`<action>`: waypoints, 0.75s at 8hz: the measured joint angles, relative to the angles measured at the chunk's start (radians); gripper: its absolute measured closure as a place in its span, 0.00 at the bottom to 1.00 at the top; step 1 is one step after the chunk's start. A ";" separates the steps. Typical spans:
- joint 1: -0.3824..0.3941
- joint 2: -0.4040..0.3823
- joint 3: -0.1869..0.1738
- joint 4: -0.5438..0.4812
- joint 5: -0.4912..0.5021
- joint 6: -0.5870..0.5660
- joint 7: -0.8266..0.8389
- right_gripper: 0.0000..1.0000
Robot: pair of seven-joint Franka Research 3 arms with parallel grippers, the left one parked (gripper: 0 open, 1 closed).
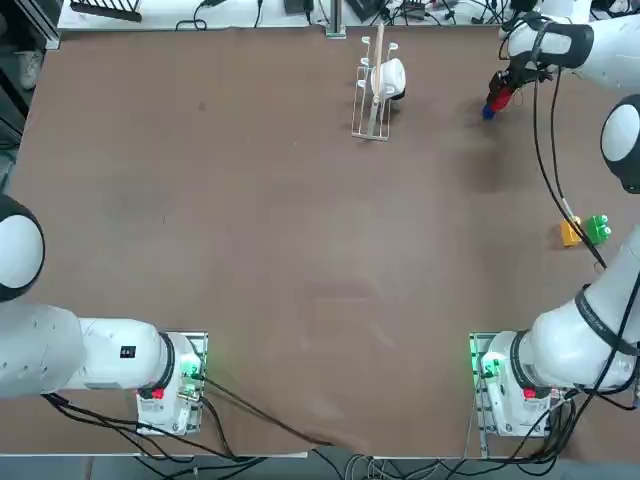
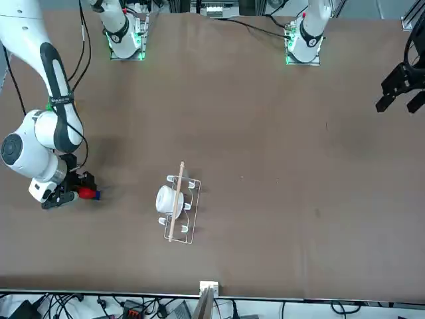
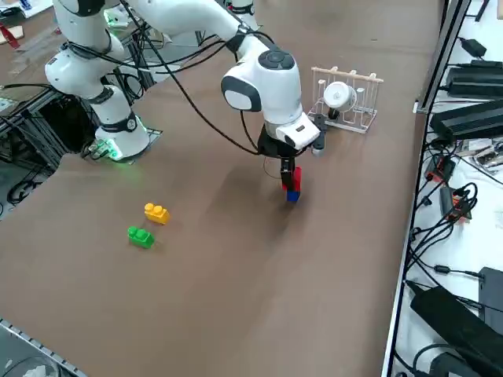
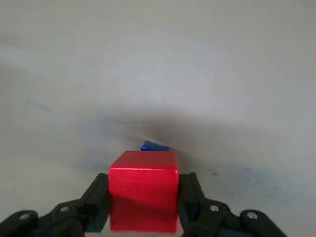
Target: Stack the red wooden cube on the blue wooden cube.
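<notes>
a: where is the right claw (image 4: pixel 143 207) sitting?

b: it is hanging low over the far right part of the surface (image 1: pixel 250 250), and it is clenching the red wooden cube (image 4: pixel 143 190) between its two fingers (image 4: pixel 96 200).

a: and the blue wooden cube (image 3: pixel 292 195)?

b: it is lying on the surface directly under the red one. in the right side view the red cube is sitting right above it; whether they are touching i cannot tell. the wrist view is showing only a sliver of blue past the red cube's edge.

a: anything near?

b: a wire rack (image 1: pixel 372 95) with a white cup (image 1: pixel 388 78) is standing to the left, and a yellow block (image 3: pixel 156 212) and green block (image 3: pixel 141 236) are lying well apart from the cubes.
</notes>
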 joint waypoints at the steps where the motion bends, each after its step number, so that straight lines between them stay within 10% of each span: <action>1: 0.000 0.000 0.000 0.000 0.000 0.000 0.000 0.30; 6: 0.000 0.002 0.000 0.000 0.000 0.005 0.000 0.30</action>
